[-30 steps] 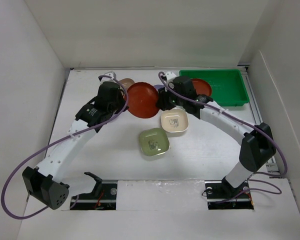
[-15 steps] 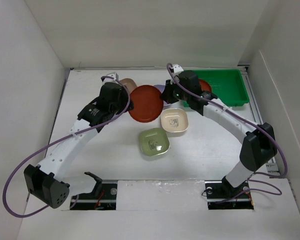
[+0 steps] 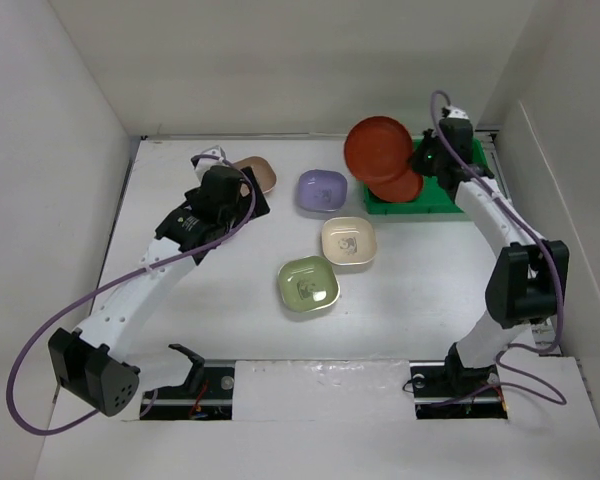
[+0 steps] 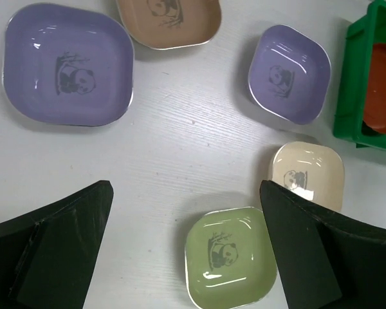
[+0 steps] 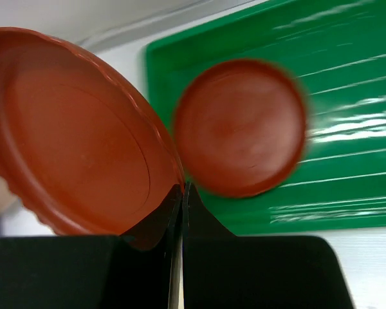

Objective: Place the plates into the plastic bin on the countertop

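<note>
My right gripper [image 5: 183, 193] is shut on the rim of a round red plate [image 5: 77, 135], which it holds tilted above the left end of the green plastic bin [image 5: 347, 161]. A second red plate [image 5: 241, 125] lies in the bin. From above, the held plate [image 3: 378, 148] hangs over the bin [image 3: 468, 152]. My left gripper [image 4: 185, 193] is open and holds nothing above the white countertop [image 4: 180, 141]. Below it lie a large lilac plate [image 4: 67, 63], a tan one [image 4: 168, 22], a small lilac one [image 4: 289, 73], a cream one [image 4: 307, 174] and a pale green one [image 4: 230, 255].
White walls close in the countertop on three sides. The bin sits in the back right corner, close to the right wall. The left arm [image 3: 160, 265] stretches over the left half of the surface, with the tan plate [image 3: 255, 172] just behind its gripper.
The right gripper shut on the red plate and carried it right and back to above the bin. The left gripper opened, let the plate go and stayed near the tan plate.
</note>
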Available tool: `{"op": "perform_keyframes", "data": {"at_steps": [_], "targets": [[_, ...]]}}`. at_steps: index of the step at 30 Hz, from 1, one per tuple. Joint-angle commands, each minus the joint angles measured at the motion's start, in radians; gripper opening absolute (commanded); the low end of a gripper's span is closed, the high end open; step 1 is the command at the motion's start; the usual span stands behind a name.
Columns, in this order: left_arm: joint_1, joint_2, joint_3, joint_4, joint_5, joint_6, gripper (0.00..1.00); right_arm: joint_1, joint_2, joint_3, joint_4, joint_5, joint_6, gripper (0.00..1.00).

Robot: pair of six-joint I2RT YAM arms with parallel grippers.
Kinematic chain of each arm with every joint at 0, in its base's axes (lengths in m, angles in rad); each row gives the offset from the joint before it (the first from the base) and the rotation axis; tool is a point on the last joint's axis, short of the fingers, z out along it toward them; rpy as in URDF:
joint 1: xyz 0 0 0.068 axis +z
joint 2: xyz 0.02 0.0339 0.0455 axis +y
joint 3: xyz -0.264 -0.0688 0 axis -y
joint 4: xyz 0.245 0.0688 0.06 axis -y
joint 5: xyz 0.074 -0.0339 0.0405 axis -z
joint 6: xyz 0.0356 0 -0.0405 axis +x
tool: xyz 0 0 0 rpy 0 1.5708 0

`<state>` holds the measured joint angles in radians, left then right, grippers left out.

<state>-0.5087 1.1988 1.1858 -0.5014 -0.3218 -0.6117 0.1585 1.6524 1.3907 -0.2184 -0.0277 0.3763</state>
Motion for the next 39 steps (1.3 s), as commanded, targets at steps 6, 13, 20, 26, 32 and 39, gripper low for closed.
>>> {"op": "perform_keyframes", "data": {"at_steps": [6,13,20,26,32,39], "targets": [[-0.001,0.007,0.029,-0.068,-0.092,-0.014,1.00,-0.197,0.248,0.197,-0.062,0.042,0.084,0.00],[-0.001,0.028,0.029,-0.080,-0.103,0.009,1.00,-0.235,0.405,0.324,-0.124,-0.024,0.064,0.00],[0.019,0.058,0.029,-0.080,-0.074,0.009,1.00,-0.212,0.396,0.301,-0.110,-0.053,0.055,0.36],[0.038,0.058,0.020,-0.080,-0.065,0.009,1.00,-0.180,0.300,0.278,-0.091,-0.052,0.024,0.80],[0.038,0.058,0.031,-0.089,-0.083,0.009,1.00,-0.111,0.167,0.242,-0.136,-0.002,-0.048,0.95],[0.038,0.070,0.070,-0.130,-0.117,-0.011,1.00,0.088,0.063,0.160,-0.151,-0.021,-0.198,1.00]]}}
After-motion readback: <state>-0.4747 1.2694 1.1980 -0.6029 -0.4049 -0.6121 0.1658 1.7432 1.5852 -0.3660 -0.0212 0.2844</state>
